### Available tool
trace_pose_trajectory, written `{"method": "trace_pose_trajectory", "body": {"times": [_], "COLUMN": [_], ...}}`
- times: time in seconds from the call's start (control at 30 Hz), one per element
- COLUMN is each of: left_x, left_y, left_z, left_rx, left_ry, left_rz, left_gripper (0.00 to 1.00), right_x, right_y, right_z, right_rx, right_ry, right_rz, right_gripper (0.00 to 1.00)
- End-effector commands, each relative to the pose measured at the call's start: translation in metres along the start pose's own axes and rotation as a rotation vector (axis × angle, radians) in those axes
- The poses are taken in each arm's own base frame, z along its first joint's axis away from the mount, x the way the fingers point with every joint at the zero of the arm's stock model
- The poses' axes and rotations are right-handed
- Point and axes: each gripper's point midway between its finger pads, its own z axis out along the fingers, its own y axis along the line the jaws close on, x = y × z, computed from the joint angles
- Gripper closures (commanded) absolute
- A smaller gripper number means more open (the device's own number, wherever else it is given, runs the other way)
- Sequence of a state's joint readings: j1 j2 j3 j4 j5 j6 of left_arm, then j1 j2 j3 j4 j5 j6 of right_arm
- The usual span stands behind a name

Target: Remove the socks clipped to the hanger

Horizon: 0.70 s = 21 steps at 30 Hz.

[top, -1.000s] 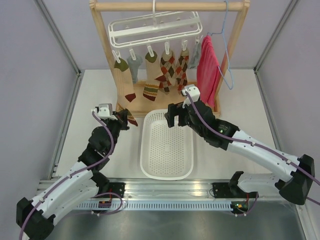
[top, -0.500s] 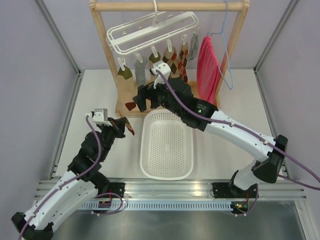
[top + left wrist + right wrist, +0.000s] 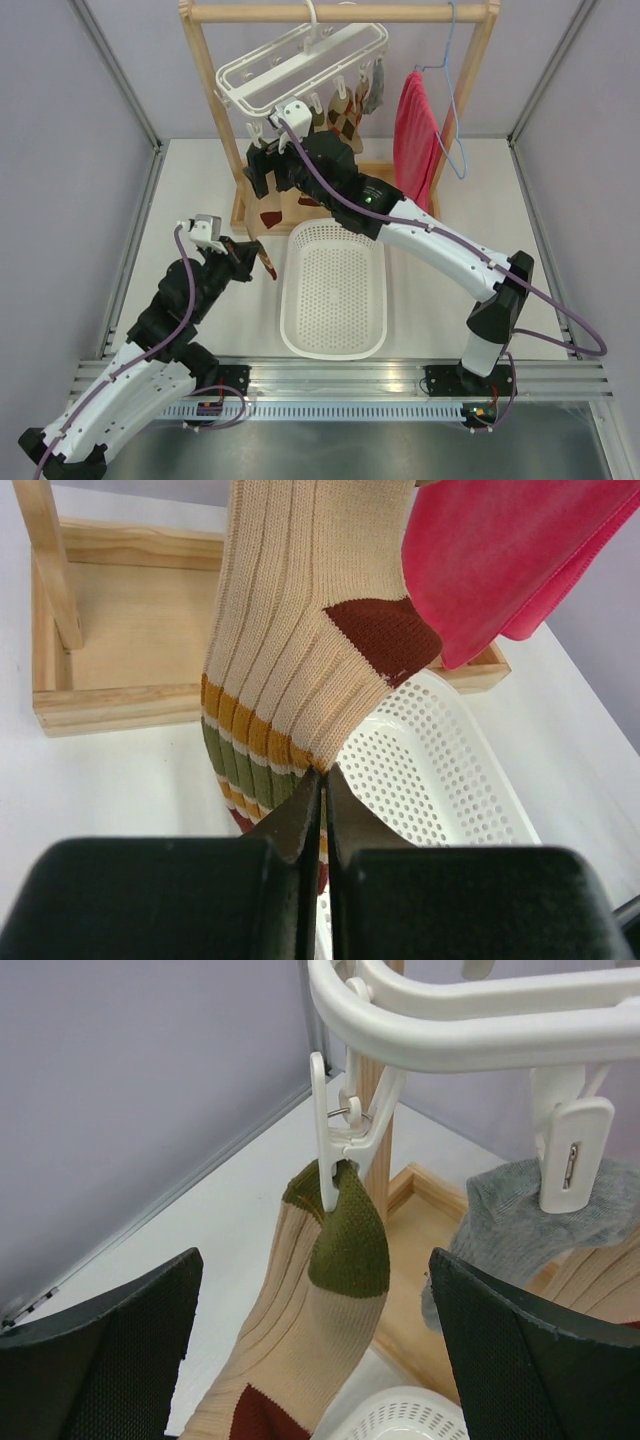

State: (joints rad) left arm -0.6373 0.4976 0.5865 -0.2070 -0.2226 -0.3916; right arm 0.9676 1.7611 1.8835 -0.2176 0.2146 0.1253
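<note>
The white hanger [image 3: 300, 60] hangs tilted from the wooden rack's top bar. From its leftmost clip [image 3: 330, 1150] hangs a cream striped sock [image 3: 320, 1300] with an olive toe and a red-brown heel. It stretches down to my left gripper [image 3: 325, 780], which is shut on its striped cuff beside the basket. In the top view that gripper [image 3: 258, 257] sits well above the table, left of the basket's far part. My right gripper [image 3: 312, 1260] is open, its fingers standing either side of this sock just below the clip. A grey sock [image 3: 530, 1220] and argyle socks [image 3: 345, 110] hang from further clips.
A white perforated basket [image 3: 290, 300] lies on the table in front of the wooden rack [image 3: 215, 90]. A pinkish-red towel [image 3: 415, 135] on a blue wire hanger [image 3: 452, 110] hangs at the rack's right end. The rack's wooden base tray [image 3: 120, 640] lies behind the sock.
My right arm swung from above the basket up and left to the leftmost clip. The hanger tilted, its left end lower. My left gripper drew the sock's cuff slightly toward me.
</note>
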Motion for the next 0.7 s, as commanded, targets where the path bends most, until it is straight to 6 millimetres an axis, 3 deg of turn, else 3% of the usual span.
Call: {"method": "trace_pose_trajectory", "body": {"times": [0.0,0.27,0.33,0.67], "left_x": [-0.012,-0.010,-0.009,-0.005], "left_y": [-0.014,-0.016,-0.016,-0.015], "left_z": [-0.007,-0.006,-0.006,-0.003], "left_rx": [0.054,0.061,0.059,0.055], "left_ry": [-0.002,0.013,0.016,0.034], "left_rz": [-0.036,-0.035,-0.035,-0.028], "left_gripper": [0.98,0.98,0.98,0.98], "right_x": [-0.033,-0.042,-0.048,-0.038], "right_y": [-0.015,-0.028,-0.025,-0.009], "right_z": [0.001,0.014,0.016,0.028], "right_rx": [0.051,0.056,0.038,-0.036], "right_ry": [-0.086,-0.109,-0.122,-0.105], "right_rz": [-0.031,-0.064,-0.061,-0.013], "right_gripper": [0.02,0.02,0.02,0.04]}}
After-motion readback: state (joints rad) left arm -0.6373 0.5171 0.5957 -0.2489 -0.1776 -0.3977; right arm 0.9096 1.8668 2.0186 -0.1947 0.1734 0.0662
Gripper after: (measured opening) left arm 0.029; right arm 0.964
